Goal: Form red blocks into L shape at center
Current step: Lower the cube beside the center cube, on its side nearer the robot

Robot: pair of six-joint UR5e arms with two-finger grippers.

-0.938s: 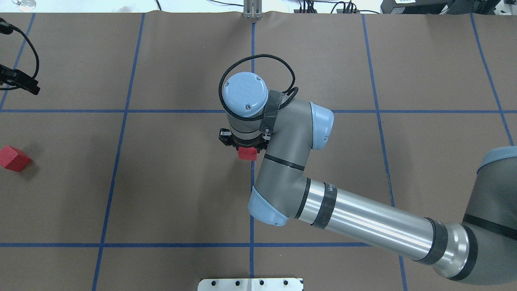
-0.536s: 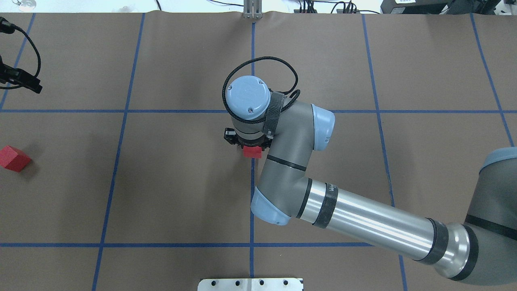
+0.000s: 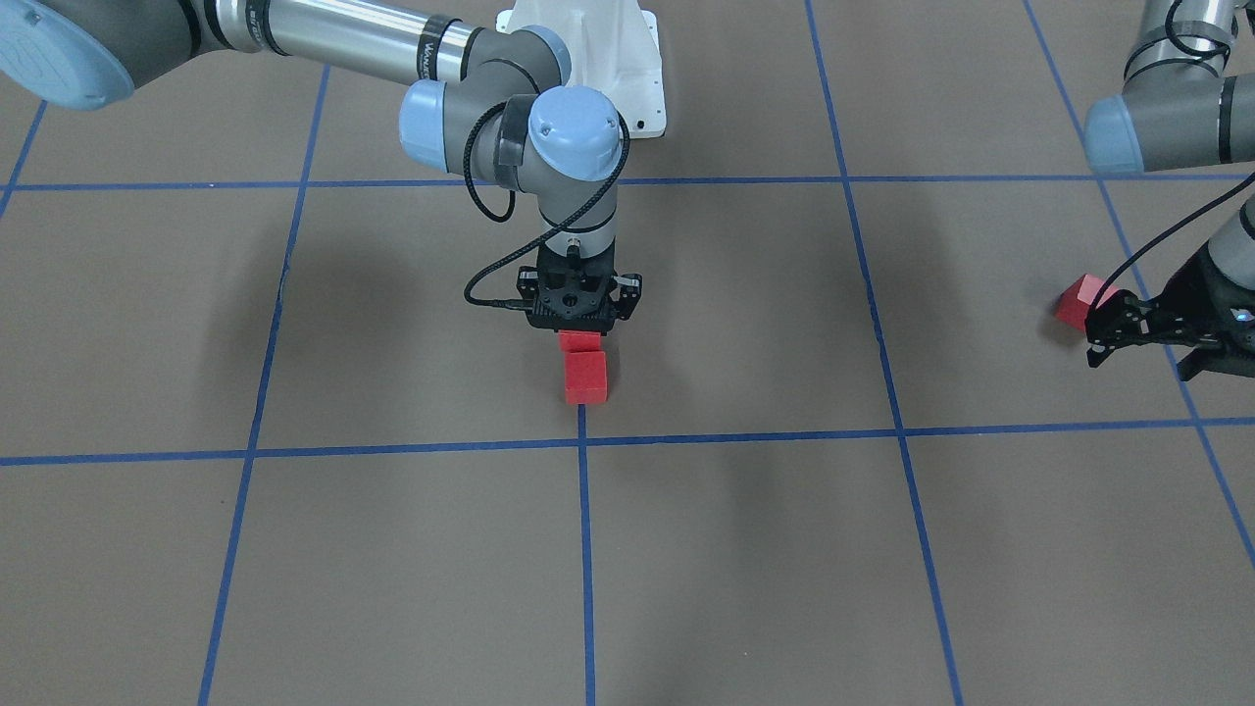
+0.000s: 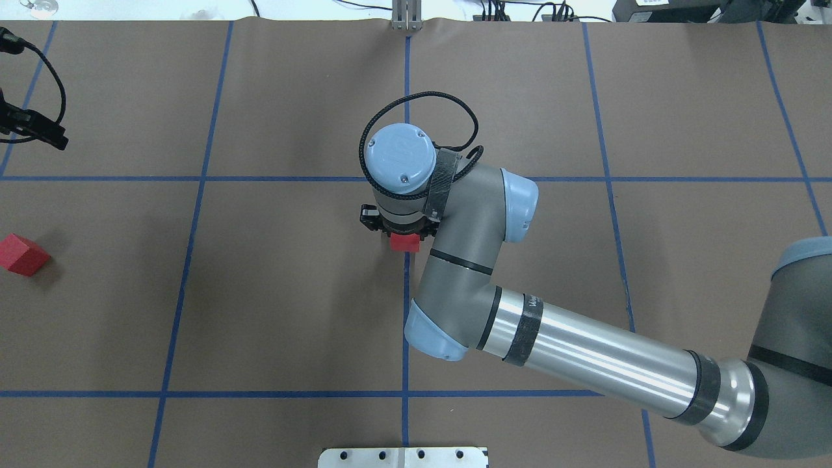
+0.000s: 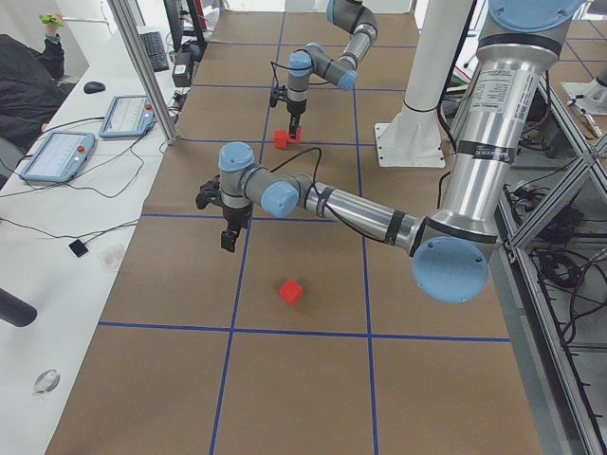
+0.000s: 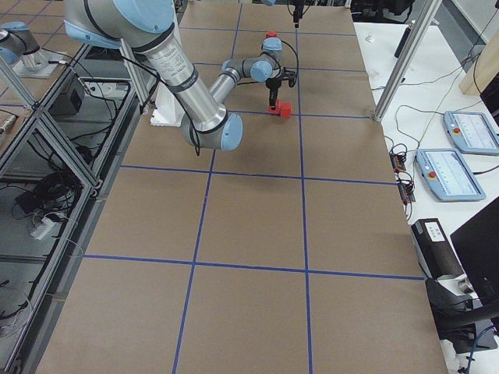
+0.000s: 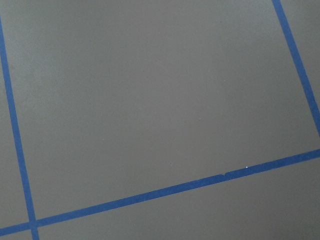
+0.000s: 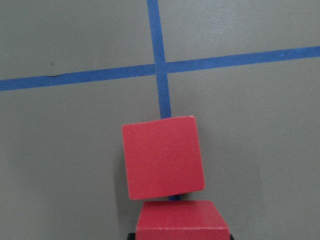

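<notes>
3 in play: 1 set down, 1 in hand, 1 far off on the robot's left side.
Set down: the placed block (image 3: 586,378) lies on the middle blue tape line (image 3: 585,549), just on the robot's side of the crossing that marks the center (image 3: 581,438), and is square with the grid.
In hand: the right gripper (image 3: 580,336) is closed from above on the held block (image 8: 181,220), directly behind the placed block on the same line. The 2 sit just beside each other, and I cannot tell if they touch (nor if the held block rests on the worktop (image 4: 292,292) yet).
Far off: the third block (image 4: 23,253) sits alone and untouched, well apart from the center.
Idle side: the left gripper (image 3: 1103,338) hangs above the worktop with nothing in it. Its wrist camera shows only bare brown surface and tape, and its jaws are fully open.
Done: by my judgement, 1 of 3 placements, with the 2nd nearly complete.
Left to do: release the held block square against the placed block to form the straight leg. Then fetch the third block and set it sideways against 1 end to make the L.
</notes>
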